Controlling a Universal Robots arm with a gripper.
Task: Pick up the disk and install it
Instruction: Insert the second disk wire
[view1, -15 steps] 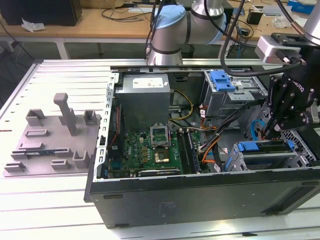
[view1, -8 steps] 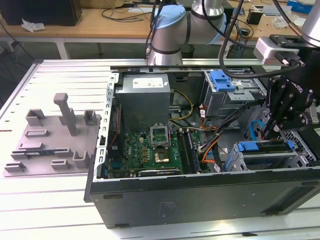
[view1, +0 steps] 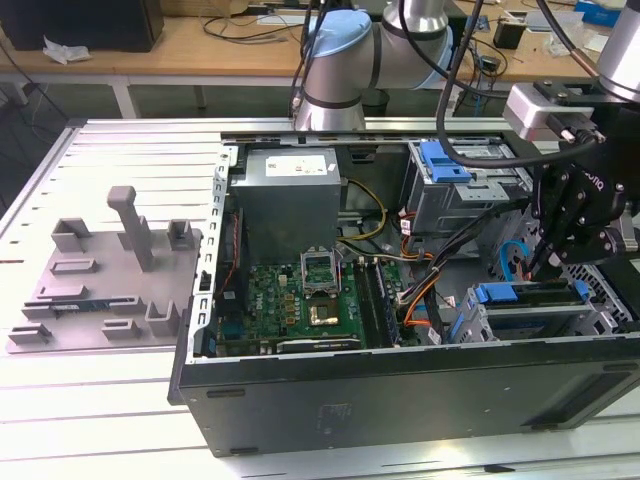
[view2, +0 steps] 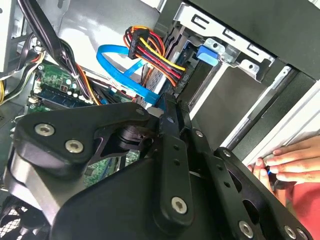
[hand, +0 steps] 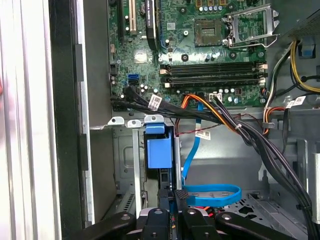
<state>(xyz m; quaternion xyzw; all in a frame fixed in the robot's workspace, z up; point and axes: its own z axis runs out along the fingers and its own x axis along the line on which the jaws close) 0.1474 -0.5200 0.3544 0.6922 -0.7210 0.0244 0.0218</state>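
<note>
In the exterior view the black claw (view1: 560, 262) hangs over the exterior view's right end of the open black computer case (view1: 400, 400) on the slatted white bench (view1: 110, 400), just above the disk (view1: 530, 296), a flat drive in a blue plastic caddy sitting on edge in its metal bay with its long axis along the case's near wall; no print is readable. In the second wrist view the claw's black links lie toward the bay, where a blue caddy tab (view2: 208, 54) shows, and a person's hand (view2: 287, 162) rests by the case edge. In the first wrist view the disk's blue caddy end (hand: 159, 152) stands in the bay beside the green motherboard (hand: 200, 45), with the claw's fingers (hand: 181, 196) narrowly parted about its edge, though I cannot tell whether they grip it.
</note>
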